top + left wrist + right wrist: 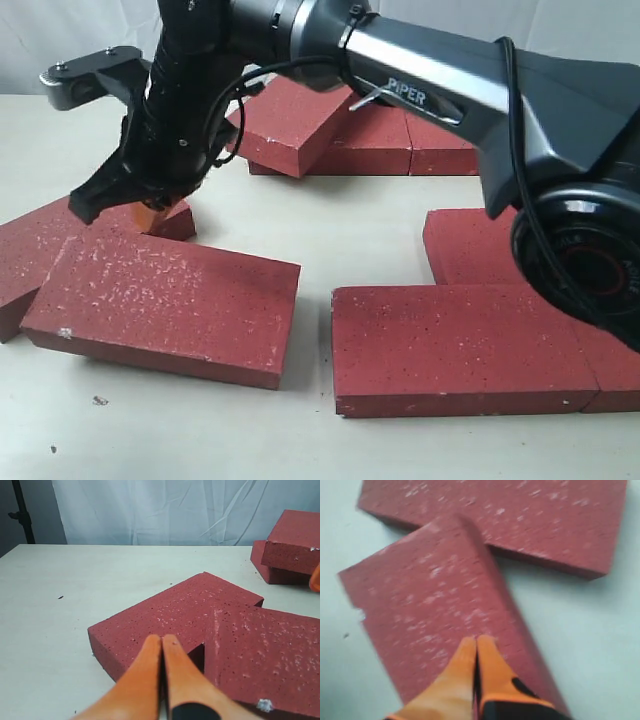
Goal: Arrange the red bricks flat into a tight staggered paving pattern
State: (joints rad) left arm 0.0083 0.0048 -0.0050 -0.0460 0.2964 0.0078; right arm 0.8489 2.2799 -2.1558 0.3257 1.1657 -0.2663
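Bare table lane (315, 225) between left bricks (160, 300) and right bricks (460, 345); black arm (560, 90) overhangs rear bricks (375, 135).

Far-edge bricks (330, 125): partly behind the arm (450, 80).
Right-edge bricks (470, 250): overlapped by the arm's base.
Left-edge brick (25, 255): cropped by the frame.
Brick by the right hand (435, 595): blurred.

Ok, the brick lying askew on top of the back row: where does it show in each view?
Exterior view: the askew brick sits at upper centre.
Left wrist view: the askew brick is at the right edge, resting on a lower brick.
Right wrist view: not in it.
Shared landmark: the speckled brick with a white chip at one corner, also in the left wrist view.
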